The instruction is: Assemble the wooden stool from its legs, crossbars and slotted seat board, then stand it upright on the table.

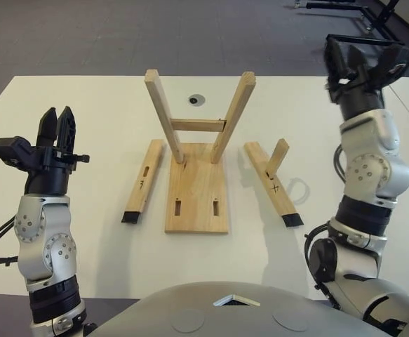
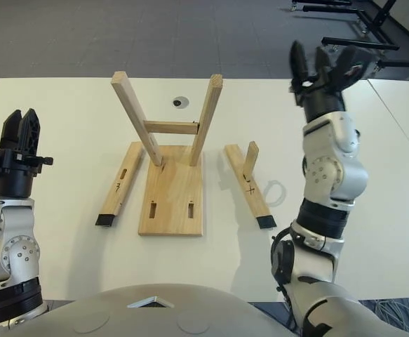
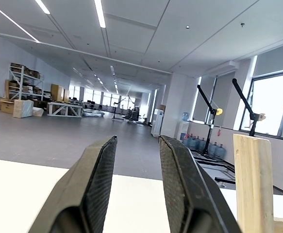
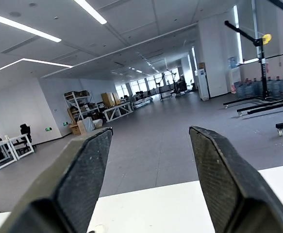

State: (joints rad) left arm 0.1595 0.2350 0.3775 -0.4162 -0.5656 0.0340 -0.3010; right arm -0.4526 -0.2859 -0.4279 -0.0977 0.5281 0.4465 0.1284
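Pale square-cut legs [image 1: 163, 112] rise from the flat slotted board [image 1: 197, 207]. The left gripper [image 1: 57, 118] is narrowly parted, the right gripper [image 1: 367, 60] about half open. Both are empty.

Upright frame [image 1: 198, 126] on board [image 1: 196, 191] obstructs centre; worktop [image 1: 78, 116] open at both flanks and near edge

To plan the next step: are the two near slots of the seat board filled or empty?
Empty. The near slots show as dark open holes in the seat board; the joined leg pair stands only at its far end.
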